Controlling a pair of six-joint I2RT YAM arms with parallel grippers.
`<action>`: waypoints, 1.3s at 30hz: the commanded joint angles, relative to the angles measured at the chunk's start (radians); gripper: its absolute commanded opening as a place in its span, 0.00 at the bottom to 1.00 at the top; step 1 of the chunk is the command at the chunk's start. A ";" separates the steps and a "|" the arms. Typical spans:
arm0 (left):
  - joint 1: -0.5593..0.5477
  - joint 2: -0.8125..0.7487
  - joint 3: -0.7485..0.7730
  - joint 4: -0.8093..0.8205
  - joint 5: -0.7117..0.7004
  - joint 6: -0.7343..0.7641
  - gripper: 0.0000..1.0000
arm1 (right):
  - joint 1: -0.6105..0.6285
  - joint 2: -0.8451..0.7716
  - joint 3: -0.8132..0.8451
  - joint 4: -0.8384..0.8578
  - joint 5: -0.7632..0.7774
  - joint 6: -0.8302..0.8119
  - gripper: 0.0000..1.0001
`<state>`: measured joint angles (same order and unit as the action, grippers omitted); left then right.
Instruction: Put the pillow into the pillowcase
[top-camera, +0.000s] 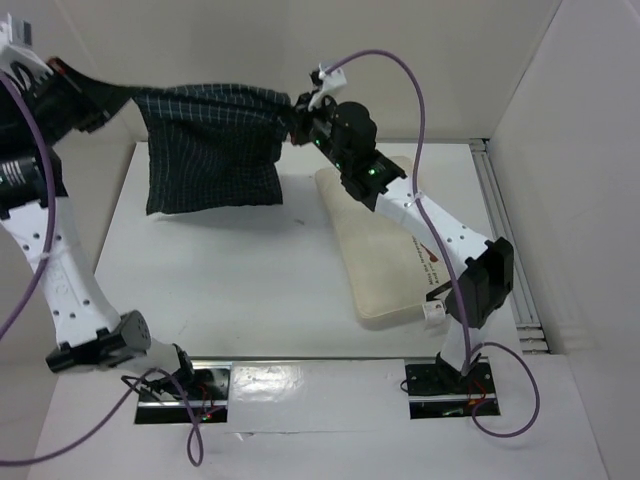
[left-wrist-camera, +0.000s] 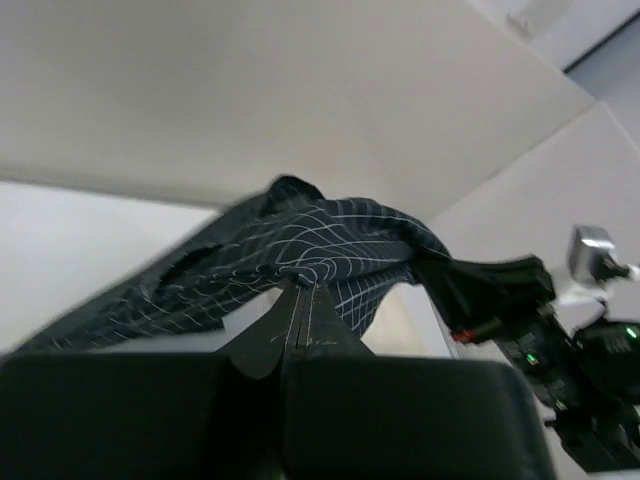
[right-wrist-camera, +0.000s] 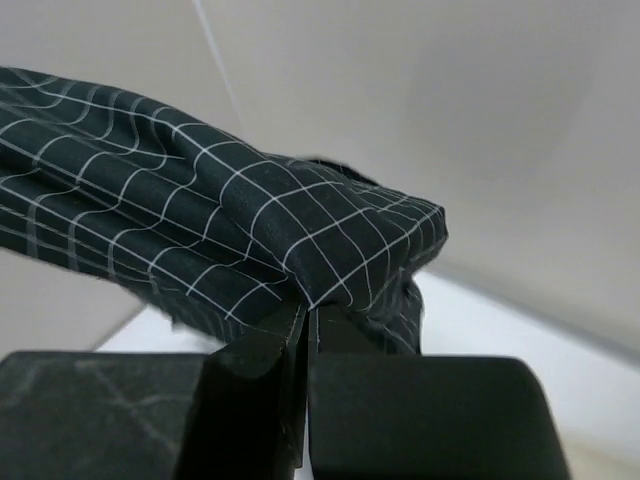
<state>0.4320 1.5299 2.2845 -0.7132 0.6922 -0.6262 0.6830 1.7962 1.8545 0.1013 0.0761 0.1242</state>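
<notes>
**Holding the pillowcase aloft between two arms**

The pillowcase (top-camera: 210, 150) hangs in the air over the far left part of the table (top-camera: 230, 290), stretched by its upper edge between both arms. The left gripper (top-camera: 105, 98) pinches the left end of that edge. In the left wrist view its fingers (left-wrist-camera: 302, 290) are pressed together with a bunched fold of the checked cloth (left-wrist-camera: 320, 240) caught at their tips. The right gripper (top-camera: 300, 120) grips the right end. Its own camera shows the jaws (right-wrist-camera: 308, 315) closed tight on a gathered corner of the fabric (right-wrist-camera: 220, 220). Below the held edge the cloth drapes down as a loose sack. The pillow (top-camera: 365, 260) lies flat on the table to the right, under the right arm, running from far to near, with its printed label and small white tag at the near right end. It is apart from the pillowcase.
</notes>
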 joint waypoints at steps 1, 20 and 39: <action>0.033 -0.169 -0.237 0.080 0.013 0.068 0.00 | -0.028 -0.086 -0.193 0.054 0.033 0.034 0.00; -0.271 -0.760 -1.482 0.038 -0.302 0.025 0.80 | -0.062 -0.249 -0.588 -0.546 0.266 0.178 1.00; -0.593 -0.190 -1.171 0.109 -0.650 0.005 0.69 | -0.117 -0.400 -0.936 -0.874 0.427 0.698 0.00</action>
<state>-0.1127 1.2781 1.0153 -0.6373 0.1780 -0.6121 0.6018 1.4803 0.9630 -0.5381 0.4095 0.7170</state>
